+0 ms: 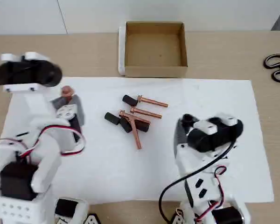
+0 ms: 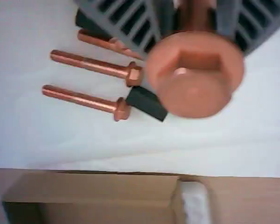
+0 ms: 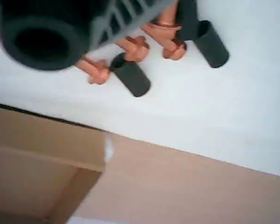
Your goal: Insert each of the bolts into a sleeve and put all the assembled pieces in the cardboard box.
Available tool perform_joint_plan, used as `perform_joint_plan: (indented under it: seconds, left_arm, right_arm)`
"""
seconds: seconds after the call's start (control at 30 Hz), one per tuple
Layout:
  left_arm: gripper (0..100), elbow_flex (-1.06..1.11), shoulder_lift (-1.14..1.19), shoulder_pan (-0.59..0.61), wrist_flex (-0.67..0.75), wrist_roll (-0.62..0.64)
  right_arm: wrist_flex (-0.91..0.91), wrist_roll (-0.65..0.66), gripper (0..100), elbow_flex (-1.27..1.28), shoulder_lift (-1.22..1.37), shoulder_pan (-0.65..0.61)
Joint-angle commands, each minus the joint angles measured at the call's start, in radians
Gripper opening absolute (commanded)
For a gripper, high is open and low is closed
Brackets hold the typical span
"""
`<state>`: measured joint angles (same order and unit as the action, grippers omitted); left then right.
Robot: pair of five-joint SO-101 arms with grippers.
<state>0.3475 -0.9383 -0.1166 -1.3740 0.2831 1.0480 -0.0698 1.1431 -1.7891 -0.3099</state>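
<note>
My left gripper (image 1: 67, 97) hangs over the left part of the white sheet, shut on a copper bolt (image 2: 193, 72) whose hex head (image 1: 66, 90) points up toward the camera. Right of centre, my right gripper (image 1: 185, 123) is shut on a black sleeve (image 3: 42, 39), open end showing. Between the two arms lie four loose copper bolts (image 1: 151, 101) (image 1: 147, 113) (image 1: 136, 134) and several black sleeves (image 1: 129, 100) (image 1: 112, 119). The open cardboard box (image 1: 154, 49) stands at the back, just beyond the sheet.
A white sheet (image 1: 130, 163) covers the middle of the wooden table. Scissors (image 1: 277, 65) lie at the far right edge. The box wall (image 2: 93, 196) (image 3: 37, 163) appears close behind the loose parts in both wrist views.
</note>
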Motion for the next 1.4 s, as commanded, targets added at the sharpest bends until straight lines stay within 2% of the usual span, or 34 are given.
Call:
perform_joint_plan:
  seconds: [0.0,0.13,0.37,0.6,0.73,1.0,1.37]
  left_arm:
    - [1,0.081,-0.015,-0.092,0.164,0.015]
    - [1,0.180,-0.012,-0.120,0.284,0.015]
    - [1,0.257,-0.014,-0.255,0.419,0.015]
    - [1,0.265,-0.012,-0.296,0.420,0.025]
    - [1,0.265,-0.012,-0.308,0.420,0.112]
    - [1,0.266,-0.012,-0.368,0.422,0.193]
    - [1,0.268,-0.012,-0.400,0.462,0.206]
  right_arm:
    - [-0.022,-0.009,0.4,-0.005,0.005,-0.077]
    - [-0.016,-0.012,0.4,-0.005,0.005,-0.147]
    - [-0.019,-0.012,0.4,0.094,-0.002,-0.252]
    - [-0.025,-0.015,0.4,0.129,-0.002,-0.285]
    - [-0.025,-0.017,0.4,0.129,-0.002,-0.285]
    - [-0.025,-0.017,0.4,0.129,-0.002,-0.285]
    - [-0.025,-0.018,0.4,0.129,-0.002,-0.286]
